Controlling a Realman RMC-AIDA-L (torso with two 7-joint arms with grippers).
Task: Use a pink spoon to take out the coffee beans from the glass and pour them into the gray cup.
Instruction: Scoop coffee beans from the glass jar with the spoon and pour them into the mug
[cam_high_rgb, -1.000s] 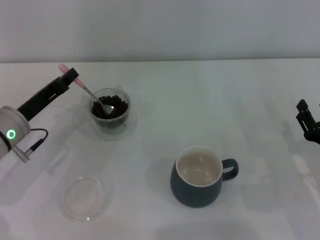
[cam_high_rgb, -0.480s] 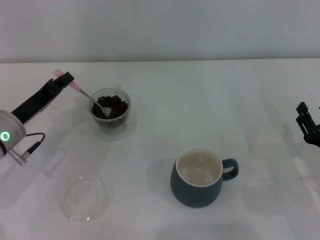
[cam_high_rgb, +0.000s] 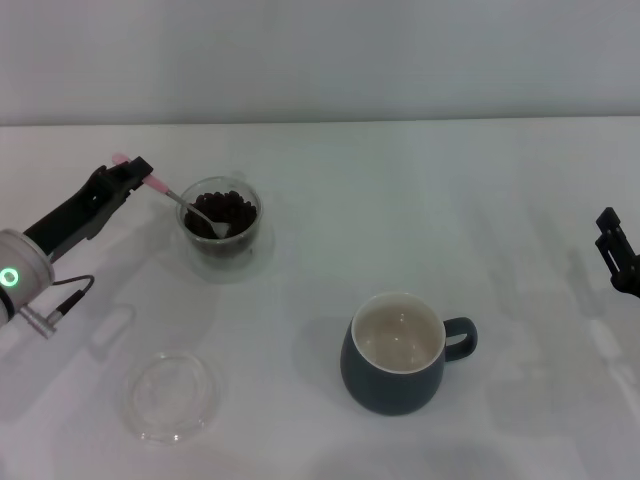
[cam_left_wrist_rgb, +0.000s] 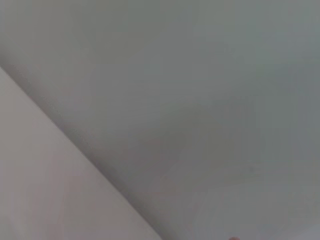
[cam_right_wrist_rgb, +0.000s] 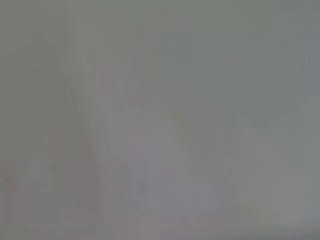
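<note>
In the head view my left gripper (cam_high_rgb: 133, 174) is shut on the pink handle end of the pink spoon (cam_high_rgb: 185, 202), at the far left of the table. The spoon slants down into the glass (cam_high_rgb: 221, 230), and its metal bowl lies among the coffee beans (cam_high_rgb: 226, 210) that fill the glass. The gray cup (cam_high_rgb: 398, 352) stands upright nearer the front, right of the middle, handle to the right; its cream inside looks empty. My right gripper (cam_high_rgb: 618, 255) is parked at the right edge, apart from everything. The wrist views show only blank grey surface.
A flat clear glass dish (cam_high_rgb: 171, 394) lies at the front left, below the left arm. The white table's far edge (cam_high_rgb: 400, 122) meets a pale wall behind the glass.
My left gripper has dropped lower and swung, so the spoon lies flatter, with its bowl still in the beans. The right gripper has shifted slightly toward the right edge.
</note>
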